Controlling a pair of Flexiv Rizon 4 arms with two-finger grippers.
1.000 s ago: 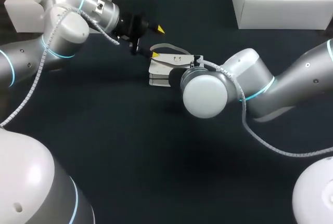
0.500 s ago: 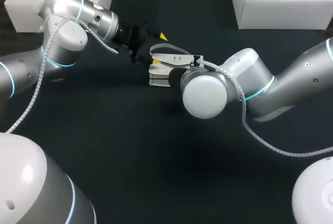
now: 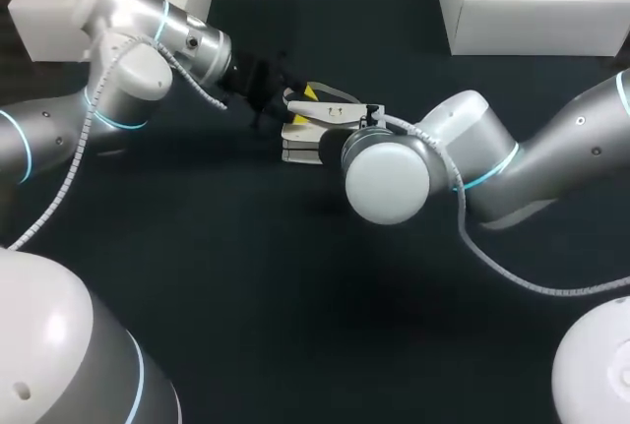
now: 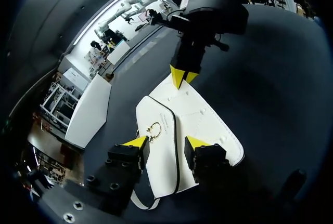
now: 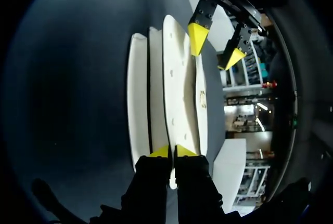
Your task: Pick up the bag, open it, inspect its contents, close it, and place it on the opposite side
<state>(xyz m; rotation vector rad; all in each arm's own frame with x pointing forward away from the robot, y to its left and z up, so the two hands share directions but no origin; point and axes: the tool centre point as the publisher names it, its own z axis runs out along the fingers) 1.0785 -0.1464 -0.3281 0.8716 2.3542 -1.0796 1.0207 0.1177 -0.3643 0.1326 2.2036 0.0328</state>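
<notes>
Bag [image 3: 307, 131] pinched by right tool [image 5: 171, 152], left tool [image 4: 166, 142] (spread) astride it

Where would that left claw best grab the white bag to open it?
Probably the flap's black-trimmed edge beside the gold ring clasp, from above: the bag lies flat, that edge sits between the fingers of the open left gripper, and the right gripper pinches the far end.

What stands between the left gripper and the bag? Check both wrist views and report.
Nothing visible does. The left gripper hangs open directly over the bag, with the gold clasp between its tips. The right gripper is shut on the bag's far edge, out of that path.
</notes>
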